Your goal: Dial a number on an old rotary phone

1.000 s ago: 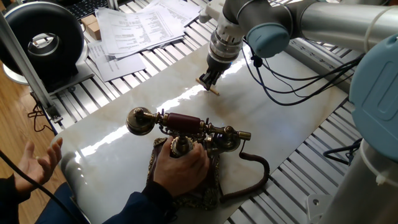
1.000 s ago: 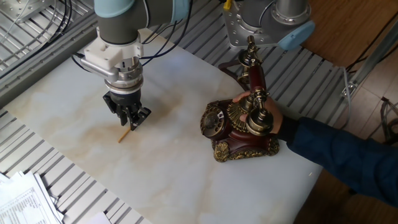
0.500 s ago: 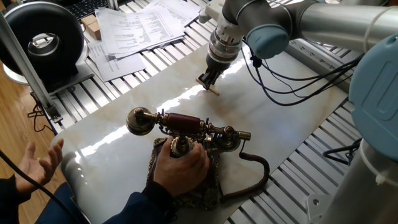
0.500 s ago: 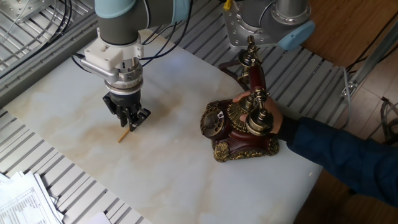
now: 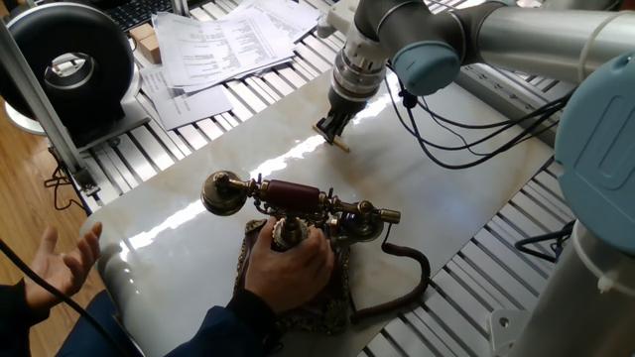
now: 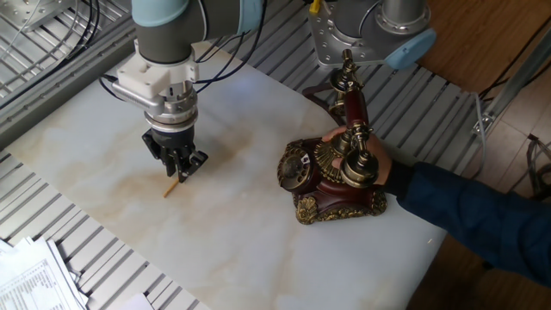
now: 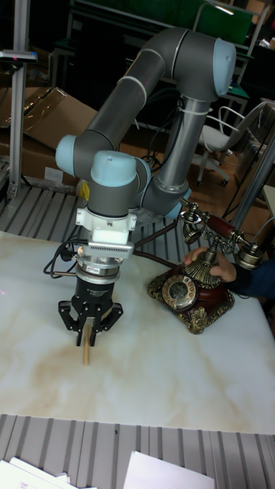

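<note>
Pale marble table top lies under everything. Over it hangs the grey robot claw, clenched on a small wooden stick that slants down with its tip at the marble. Nothing has moved in the last second; the claw is waiting. At about 3 o'clock from the claw, well apart, stands the old brass rotary phone, its 1 round dial facing up. A person's hand holds the phone steady. No dialling has begun yet, I think.
</note>
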{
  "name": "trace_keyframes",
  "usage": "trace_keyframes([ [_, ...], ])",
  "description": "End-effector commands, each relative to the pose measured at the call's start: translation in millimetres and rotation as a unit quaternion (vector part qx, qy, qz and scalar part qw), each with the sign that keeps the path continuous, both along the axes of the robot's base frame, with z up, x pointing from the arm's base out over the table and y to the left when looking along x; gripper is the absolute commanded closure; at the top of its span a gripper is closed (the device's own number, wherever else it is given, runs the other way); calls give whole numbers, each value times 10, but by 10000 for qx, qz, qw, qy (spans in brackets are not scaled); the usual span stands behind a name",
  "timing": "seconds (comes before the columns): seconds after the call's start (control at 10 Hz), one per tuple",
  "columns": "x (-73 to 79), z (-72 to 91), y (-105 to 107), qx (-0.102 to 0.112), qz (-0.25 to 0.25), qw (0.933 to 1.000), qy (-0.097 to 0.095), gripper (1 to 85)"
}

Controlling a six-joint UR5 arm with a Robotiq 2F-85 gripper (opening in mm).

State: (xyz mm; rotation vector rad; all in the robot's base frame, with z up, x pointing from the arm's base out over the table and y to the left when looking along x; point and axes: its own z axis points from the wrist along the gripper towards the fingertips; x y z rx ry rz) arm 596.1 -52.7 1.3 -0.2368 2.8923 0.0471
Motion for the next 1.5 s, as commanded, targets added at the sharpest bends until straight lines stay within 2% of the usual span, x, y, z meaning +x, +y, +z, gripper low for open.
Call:
trace_keyframes([
  [0.0, -9, 10, -5, 38, -50, 10000, 1, 550],
  [0.4, -27, -1, 3, 28, -72, 10000, 10, 563],
  [0.6, -30, -11, -2, 4, -132, 9999, 12, 633],
  [0.8, -29, -2, -5, 9, -154, 9999, 13, 660],
  [0.9, -41, 9, -65, -72, -235, 9997, 52, 817],
  [1.0, -63, 37, -110, -144, -227, 9996, 96, 840],
  [1.2, -72, 114, -57, -147, -114, 9997, 155, 843],
  [1.3, -42, 194, -177, -509, 331, 9980, 144, 843],
  [1.4, 49, 331, -398, -1122, 938, 9892, 65, 843],
])
